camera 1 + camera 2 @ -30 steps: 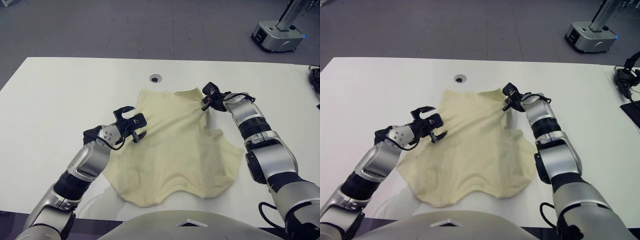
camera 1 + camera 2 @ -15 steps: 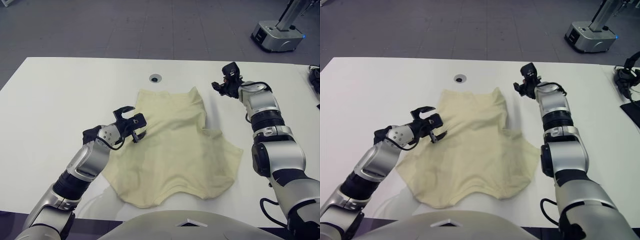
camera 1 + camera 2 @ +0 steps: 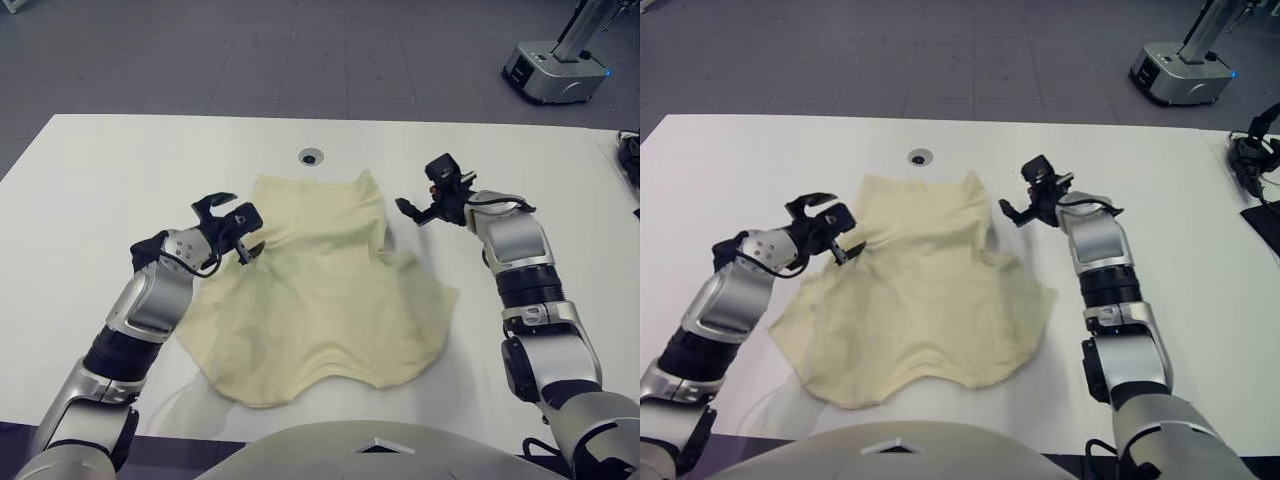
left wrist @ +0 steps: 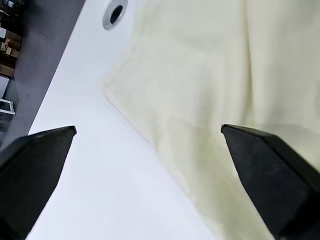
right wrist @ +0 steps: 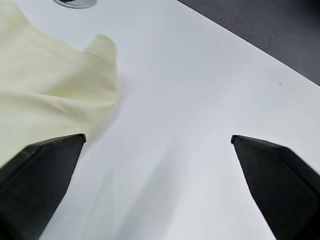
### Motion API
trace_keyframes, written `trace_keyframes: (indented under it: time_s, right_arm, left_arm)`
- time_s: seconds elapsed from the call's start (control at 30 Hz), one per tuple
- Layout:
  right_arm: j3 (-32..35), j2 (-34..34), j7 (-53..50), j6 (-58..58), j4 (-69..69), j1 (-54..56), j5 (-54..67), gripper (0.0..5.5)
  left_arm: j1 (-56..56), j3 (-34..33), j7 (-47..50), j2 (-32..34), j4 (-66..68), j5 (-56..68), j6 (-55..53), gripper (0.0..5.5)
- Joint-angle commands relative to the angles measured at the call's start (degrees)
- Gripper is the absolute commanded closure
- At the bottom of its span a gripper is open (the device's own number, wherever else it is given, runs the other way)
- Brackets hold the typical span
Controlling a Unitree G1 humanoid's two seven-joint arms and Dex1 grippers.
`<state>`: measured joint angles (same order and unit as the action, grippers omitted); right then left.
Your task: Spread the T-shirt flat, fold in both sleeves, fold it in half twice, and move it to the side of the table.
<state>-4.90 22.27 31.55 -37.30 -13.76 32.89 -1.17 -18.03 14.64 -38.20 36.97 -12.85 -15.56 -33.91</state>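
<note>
A pale yellow T-shirt [image 3: 320, 290] lies rumpled on the white table [image 3: 120, 180], its far edge near a small round hole [image 3: 312, 156]. My left gripper [image 3: 232, 226] hovers over the shirt's left edge, open; in the left wrist view the cloth edge [image 4: 200, 100] runs between its spread fingers. My right gripper [image 3: 420, 190] is open just right of the shirt's far right corner [image 5: 45, 85], above bare table with nothing between its fingers.
Bare tabletop stretches to the left and to the right [image 3: 580, 200] of the shirt. Dark cables [image 3: 1250, 150] lie at the table's right edge. A grey wheeled machine [image 3: 555, 70] stands on the floor beyond the table.
My right gripper let go of the shirt's far right part, lifted away, then came back down beside that corner. The left gripper moved left and farther, and the shirt shifted left.
</note>
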Motion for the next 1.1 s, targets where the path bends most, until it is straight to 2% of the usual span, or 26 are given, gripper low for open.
trace_keyframes:
  time_s: [0.03,0.17,0.23,0.33,0.5,0.6,0.7,0.9,1.1]
  right_arm:
    - [0.89,7.88,8.37,-7.11,19.06,-9.8,5.11,0.11]
    - [4.16,21.23,19.41,-9.4,34.06,-20.23,10.05,0.11]
    - [5.74,25.31,21.68,-8.77,37.96,-24.8,10.94,0.11]
    - [5.35,27.88,22.84,-5.93,39.67,-29.3,11.05,0.11]
    - [-0.12,26.71,18.12,3.36,35.72,-32.28,4.76,0.11]
    - [-4.55,27.45,14.72,11.24,31.6,-34.12,-1.91,0.11]
    - [-5.82,29.59,15.58,14.93,31.22,-37.07,-4.01,0.11]
    - [-3.46,38.77,24.11,14.1,37.54,-43.85,-1.17,0.11]
    - [-1.69,38.84,24.02,11.95,38.3,-43.17,-0.07,0.11]
  left_arm:
    - [0.04,-2.86,-1.98,0.31,-3.13,3.1,-1.45,0.1]
    - [6.16,-12.66,-4.32,4.49,-9.77,7.98,-4.96,0.1]
    - [9.72,-18.69,-5.81,6.04,-12.14,10.92,-6.23,0.1]
    - [14.61,-28.03,-6.72,5.07,-15.46,16.48,-9.94,0.1]
    - [18.71,-37.16,-5.73,1.59,-17.07,24.54,-15.92,0.1]
    - [19.31,-37.33,-4.44,1.5,-15.92,26.28,-17.17,0.1]
    - [20.69,-36.3,-3.57,2.65,-15.78,26.79,-17.3,0.1]
    - [25.68,-37.18,-3.43,3.73,-18.77,29.14,-19.41,0.1]
    - [30.7,-38.43,-4.47,4.92,-21.21,32.22,-21.32,0.1]
